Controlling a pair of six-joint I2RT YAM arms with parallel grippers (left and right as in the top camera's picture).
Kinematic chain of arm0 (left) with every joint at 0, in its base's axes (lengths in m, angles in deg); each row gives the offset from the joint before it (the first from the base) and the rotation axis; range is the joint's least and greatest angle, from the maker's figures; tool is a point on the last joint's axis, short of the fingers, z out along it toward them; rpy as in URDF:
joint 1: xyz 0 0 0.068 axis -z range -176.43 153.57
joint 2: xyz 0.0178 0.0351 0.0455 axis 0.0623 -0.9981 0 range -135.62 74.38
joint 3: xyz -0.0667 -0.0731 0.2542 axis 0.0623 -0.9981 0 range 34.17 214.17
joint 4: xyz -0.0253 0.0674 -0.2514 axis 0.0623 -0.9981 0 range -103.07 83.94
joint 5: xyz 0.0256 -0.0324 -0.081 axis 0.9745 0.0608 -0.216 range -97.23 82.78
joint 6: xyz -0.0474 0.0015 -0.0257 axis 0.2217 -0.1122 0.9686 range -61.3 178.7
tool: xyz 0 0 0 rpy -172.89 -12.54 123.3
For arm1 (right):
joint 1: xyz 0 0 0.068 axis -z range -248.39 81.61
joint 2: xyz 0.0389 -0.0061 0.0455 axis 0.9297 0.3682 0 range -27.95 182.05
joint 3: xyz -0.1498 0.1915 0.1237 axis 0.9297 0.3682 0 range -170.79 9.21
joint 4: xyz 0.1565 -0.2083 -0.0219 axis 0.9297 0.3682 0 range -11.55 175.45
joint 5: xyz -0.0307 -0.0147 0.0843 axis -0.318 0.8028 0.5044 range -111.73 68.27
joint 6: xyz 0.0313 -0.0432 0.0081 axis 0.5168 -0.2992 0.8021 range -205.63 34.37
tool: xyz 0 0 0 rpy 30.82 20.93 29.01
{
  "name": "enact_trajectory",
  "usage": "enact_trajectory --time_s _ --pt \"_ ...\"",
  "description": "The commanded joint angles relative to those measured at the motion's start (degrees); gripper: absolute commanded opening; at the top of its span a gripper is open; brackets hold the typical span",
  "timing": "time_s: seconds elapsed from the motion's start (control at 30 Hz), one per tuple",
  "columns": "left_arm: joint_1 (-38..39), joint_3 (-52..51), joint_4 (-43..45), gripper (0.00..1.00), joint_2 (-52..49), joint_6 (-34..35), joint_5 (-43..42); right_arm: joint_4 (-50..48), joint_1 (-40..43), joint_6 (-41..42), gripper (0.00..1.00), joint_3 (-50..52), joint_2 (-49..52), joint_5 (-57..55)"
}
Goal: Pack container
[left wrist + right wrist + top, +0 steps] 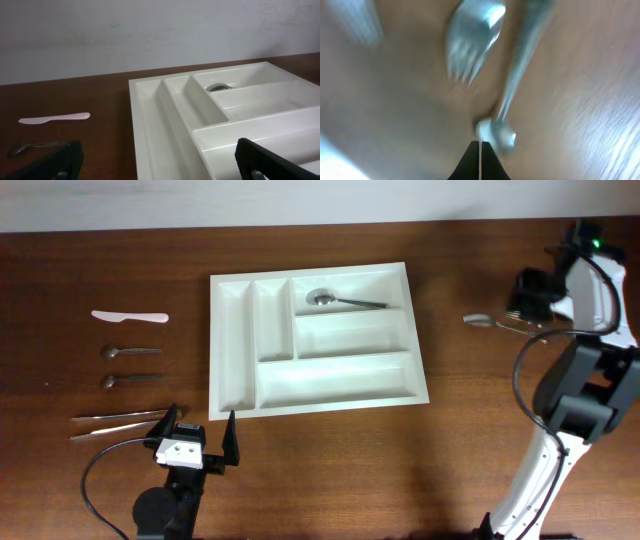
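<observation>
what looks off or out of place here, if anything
Nothing looks spilled or damaged. The white tray sits slightly crooked to the edge of the table, and the one spoon in its top crosswise compartment lies a little slanted.

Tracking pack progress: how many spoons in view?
4 spoons: one in the container's far crosswise compartment, two left of it, one by the right arm. Others may hide under that arm.
</observation>
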Motion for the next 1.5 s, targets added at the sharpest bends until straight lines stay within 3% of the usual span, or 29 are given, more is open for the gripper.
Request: enact_trajectory --time_s 0.0,0.23,0.33,0.47,0.53,0.7,0.93,1.47 --pt "-0.31 -0.22 -0.2 0.99 0.5 -0.48 0.22 0.61 -4.31 -0.55 0.04 -5.46 0.24 1.55" --pt "-0.31 -0.22 -0.2 0.99 0.48 -0.48 0.2 2.19 -9.16 1.81 0.05 -9.75 0.24 -2.38" --pt "-0.31 -0.22 -0.2 0.99 0.48 -0.48 0.2 5.22 -9.09 4.59 0.27 -9.73 0.24 -5.99" --pt "-0.31 -0.22 -0.2 0.99 0.5 -0.48 0.22 5.95 -8.31 4.81 0.68 -9.73 0.26 -10.43" --pt "-0.31 -0.22 -0.2 0.99 0.5 -0.48 0.22 5.95 -7.78 4.81 0.78 -9.4 0.28 -12.7" --pt "-0.31 -0.22 -0.2 0.99 0.5 -0.48 0.2 5.95 -6.4 4.92 0.86 -9.29 0.37 -13.84" --pt "-0.31 -0.22 -0.2 0.99 0.5 -0.48 0.2 7.74 -4.59 10.05 0.89 -7.8 1.25 -13.7" --pt "-0.31 -0.22 -0.2 0.99 0.48 -0.48 0.22 7.85 -3.02 8.68 0.9 -6.45 5.11 -17.86"
